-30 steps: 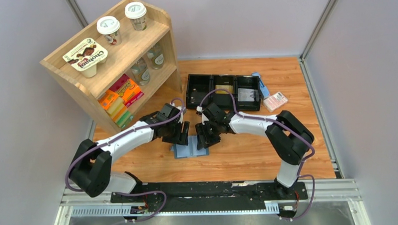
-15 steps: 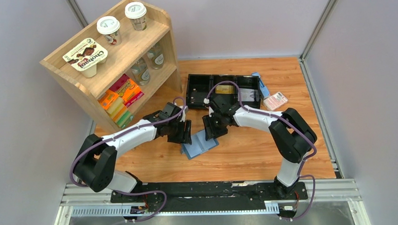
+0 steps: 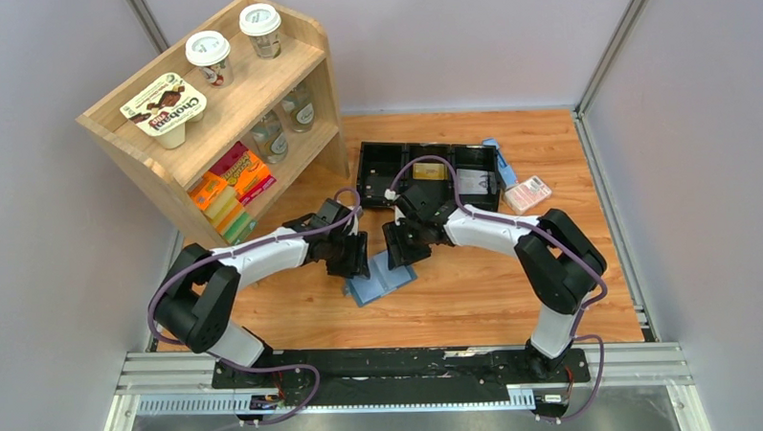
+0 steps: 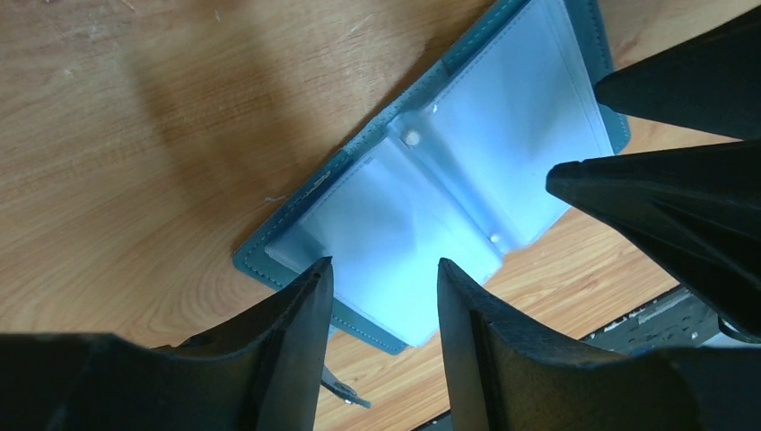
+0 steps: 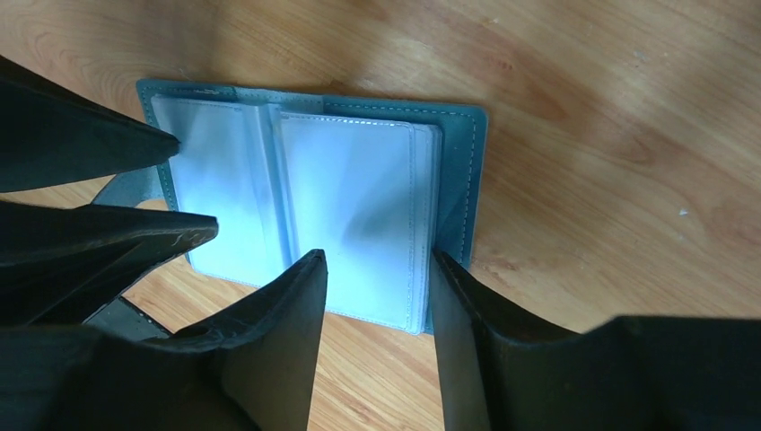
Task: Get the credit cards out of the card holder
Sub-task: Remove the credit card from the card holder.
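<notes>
Teal-blue and lying wide open, the card holder (image 3: 381, 284) rests flat on the wooden table (image 3: 486, 293), right under the tips of the two arms; there is one holder, and two see-through pocket pages show inside it (whether a card hides in them I cannot tell); the left gripper (image 4: 381, 274) has its two fingers apart with nothing held between them, and it hangs over the near edge of one page; whether it touches the page I cannot tell; the right gripper (image 5: 377, 260) also has its fingers apart and holds nothing, and it sits over the edge of the other page; the two grippers are close together, almost tip to tip; further back sits one long black tray (image 3: 381, 168) with three boxes in it; one gold card (image 3: 431, 172) lies in the middle box and one whitish card (image 3: 473, 182) in the box at the right end; one pink-white packet (image 3: 527, 193) lies just beside that end of the tray; at the left stands one wooden shelf (image 3: 258, 78) with two lidded cups (image 3: 208, 51) on top
</notes>
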### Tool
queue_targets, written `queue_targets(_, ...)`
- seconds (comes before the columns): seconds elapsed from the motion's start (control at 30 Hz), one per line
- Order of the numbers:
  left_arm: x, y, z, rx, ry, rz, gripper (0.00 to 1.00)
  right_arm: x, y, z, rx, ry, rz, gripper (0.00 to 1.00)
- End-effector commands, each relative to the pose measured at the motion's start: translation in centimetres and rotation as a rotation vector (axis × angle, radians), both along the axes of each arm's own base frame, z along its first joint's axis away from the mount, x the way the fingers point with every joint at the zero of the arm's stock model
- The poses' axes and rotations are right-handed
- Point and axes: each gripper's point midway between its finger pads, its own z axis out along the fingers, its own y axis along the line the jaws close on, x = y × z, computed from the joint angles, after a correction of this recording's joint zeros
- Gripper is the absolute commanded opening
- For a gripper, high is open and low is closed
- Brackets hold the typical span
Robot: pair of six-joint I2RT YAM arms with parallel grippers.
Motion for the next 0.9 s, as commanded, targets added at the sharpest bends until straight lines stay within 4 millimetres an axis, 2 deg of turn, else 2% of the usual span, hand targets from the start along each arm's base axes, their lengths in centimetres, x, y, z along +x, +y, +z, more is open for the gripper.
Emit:
queue_targets(0.0,-0.2,-0.2,-1.1,-0.004,0.028,0.018,0.54,0.7,1.4,1.3,0.055,-0.043,0.007,0.46)
queue_targets(0.13,-0.6,0.0,-1.9,0.005,0.049,0.022,0.53,0.3,1.9,2.3,0.089,-0.053,0.031,0.41)
queue_targets(0.27,-0.7,-0.1,-2.3,0.002,0.06,0.023,0.49,-0.3,2.6,3.7,0.146,-0.052,0.061,0.4)
queue_targets(0.43,-0.7,0.0,-2.2,0.002,0.054,0.025,0.49,-1.4,3.6,5.3,0.238,-0.039,0.113,0.4)
queue_targets(0.67,-0.7,-0.2,-1.9,-0.015,0.043,0.026,0.49,-2.7,4.7,5.2,0.301,0.021,0.165,0.4)
queue_targets(0.87,-0.3,0.0,-0.8,-0.044,-0.017,0.05,0.49,-3.1,5.0,5.0,0.311,0.041,0.177,0.4)
